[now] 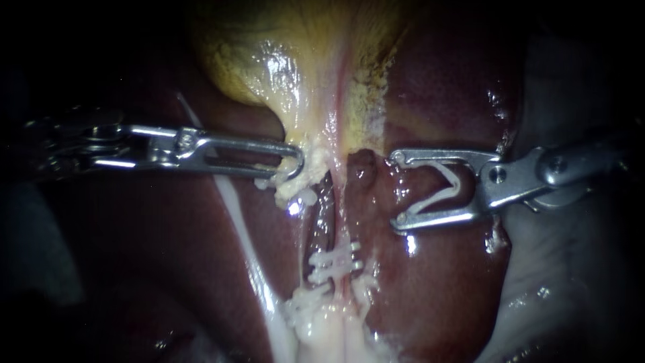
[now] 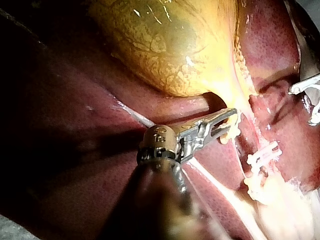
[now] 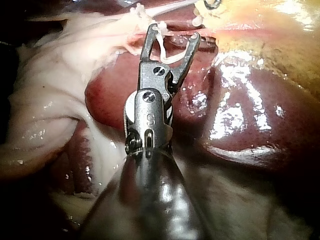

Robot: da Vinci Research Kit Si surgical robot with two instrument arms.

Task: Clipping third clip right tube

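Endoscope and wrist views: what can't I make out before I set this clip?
Endoscope view: the clips on the tubes crowd together in glare; which tube each holds is unclear.
Endoscope view: the left instrument, shut on pale tissue, hides the left tube's top.
Left wrist view: the right instrument is cut off by the edge.
Right wrist view: its clip and jaws cover the tissue just ahead.
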